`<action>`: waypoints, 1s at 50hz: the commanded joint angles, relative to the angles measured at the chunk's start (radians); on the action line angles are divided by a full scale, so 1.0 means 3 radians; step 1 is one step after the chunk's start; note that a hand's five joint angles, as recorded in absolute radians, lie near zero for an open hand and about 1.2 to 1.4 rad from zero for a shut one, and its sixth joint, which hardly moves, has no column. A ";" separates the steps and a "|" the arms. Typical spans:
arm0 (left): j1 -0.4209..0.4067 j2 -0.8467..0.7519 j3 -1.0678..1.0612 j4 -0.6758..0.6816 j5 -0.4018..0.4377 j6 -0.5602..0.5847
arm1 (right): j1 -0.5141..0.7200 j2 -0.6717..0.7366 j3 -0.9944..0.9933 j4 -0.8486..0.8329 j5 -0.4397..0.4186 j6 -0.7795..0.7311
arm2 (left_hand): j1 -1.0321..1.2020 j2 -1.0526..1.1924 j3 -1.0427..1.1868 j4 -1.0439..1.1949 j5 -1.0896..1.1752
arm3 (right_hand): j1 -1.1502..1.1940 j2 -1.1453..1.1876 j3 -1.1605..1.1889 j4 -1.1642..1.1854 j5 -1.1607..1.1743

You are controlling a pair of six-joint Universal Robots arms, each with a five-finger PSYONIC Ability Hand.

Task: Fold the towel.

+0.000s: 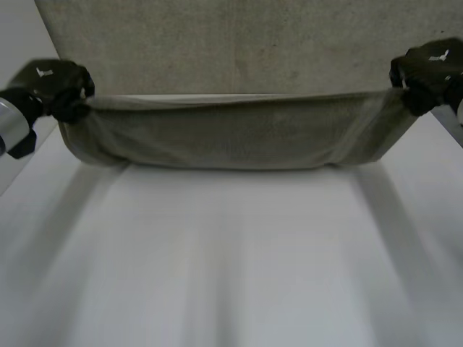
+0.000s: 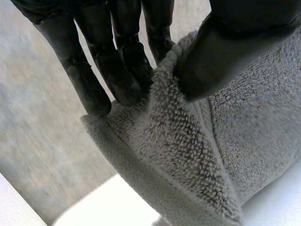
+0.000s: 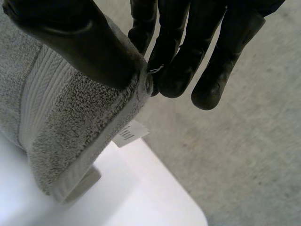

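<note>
The left hand (image 1: pixel 64 88) and right hand (image 1: pixel 428 74) each pinch a near corner of the grey towel (image 1: pixel 231 141) between thumb and fingers, holding that edge taut above the white surface (image 1: pixel 231 260) while the rest hangs in the air.

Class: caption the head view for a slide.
Left hand and right hand pinch corners of the towel above the table.
</note>
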State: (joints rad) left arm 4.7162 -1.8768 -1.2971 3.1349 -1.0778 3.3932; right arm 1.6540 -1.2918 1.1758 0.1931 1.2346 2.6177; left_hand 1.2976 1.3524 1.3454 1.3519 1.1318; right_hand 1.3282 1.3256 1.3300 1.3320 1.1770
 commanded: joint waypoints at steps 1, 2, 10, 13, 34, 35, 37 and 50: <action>-0.0023 0.0473 -0.0089 -0.0003 0.0008 -0.0010 | -0.0022 -0.0367 -0.0023 0.0021 -0.0050 0.0166 | 0.0329 0.0146 0.0170 0.0148 0.0300 | 0.0227 0.0236 0.0221 0.0214 0.0149; -0.0023 0.0564 -0.0119 -0.0003 0.0013 -0.0010 | -0.0027 -0.0448 -0.0023 0.0021 -0.0070 0.0171 | 0.0329 0.0146 0.0170 0.0148 0.0300 | 0.0227 0.0236 0.0221 0.0214 0.0149; -0.0023 0.0652 -0.0206 -0.0008 0.0019 0.0010 | -0.0180 -0.0394 -0.0028 0.0199 -0.0311 0.0141 | 0.0329 0.0146 0.0170 0.0148 0.0300 | 0.0227 0.0236 0.0221 0.0214 0.0149; -0.0018 0.0484 -0.0268 -0.0014 0.0019 0.0030 | -0.0216 -0.0256 -0.0013 0.0281 -0.0357 0.0080 | 0.0329 0.0146 0.0170 0.0148 0.0300 | 0.0227 0.0236 0.0221 0.0214 0.0149; -0.0023 -0.0171 -0.0380 -0.0187 0.0024 0.0295 | -0.0185 0.0363 -0.0217 0.0328 -0.0291 -0.0145 | 0.0329 0.0146 0.0170 0.0148 0.0300 | 0.0227 0.0236 0.0221 0.0214 0.0149; -0.0023 -0.0171 -0.0380 -0.0187 0.0024 0.0296 | -0.0185 0.0364 -0.0217 0.0328 -0.0291 -0.0146 | 0.0329 0.0146 0.0170 0.0148 0.0300 | 0.0227 0.0236 0.0221 0.0214 0.0149; -0.0038 -0.0232 -0.0386 -0.0279 0.0019 0.0474 | -0.0165 0.0481 -0.0238 0.0328 -0.0255 -0.0151 | 0.0329 0.0146 0.0170 0.0148 0.0300 | 0.0227 0.0236 0.0221 0.0214 0.0149; -0.0054 -0.0779 -0.0044 -0.0428 -0.0022 0.0997 | 0.0095 0.1053 -0.0570 0.0277 -0.0086 -0.0289 | 0.0329 0.0146 0.0170 0.0148 0.0300 | 0.0227 0.0236 0.0221 0.0214 0.0149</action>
State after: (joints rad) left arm 4.7000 -2.0308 -1.3798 3.0082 -1.0749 3.6544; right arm 1.6441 -1.0605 1.0522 0.2843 1.2015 2.5401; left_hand 1.2976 1.3524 1.3454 1.3559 1.1318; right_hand 1.3283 1.3256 1.3300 1.3320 1.1826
